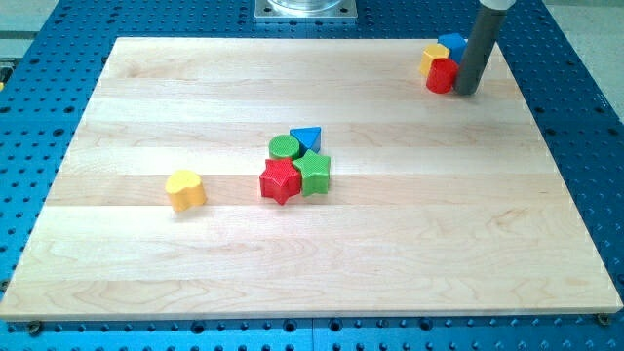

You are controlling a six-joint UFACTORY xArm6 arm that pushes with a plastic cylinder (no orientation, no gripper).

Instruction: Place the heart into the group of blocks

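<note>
A yellow heart [184, 188] lies alone on the left part of the wooden board [390, 253]. Near the middle sits a tight group: a green round block [284, 147], a blue triangle [307, 137], a red star [280, 180] and a green star [314, 173]. My rod comes down at the view's top right and my tip [467, 92] rests on the board just right of a red block [441, 75], far from the heart.
At the top right a second cluster holds the red block, a yellow block [432, 55] and a blue block [451, 44]. The board lies on a blue perforated table [39, 117]. A metal base [305, 10] stands at the top edge.
</note>
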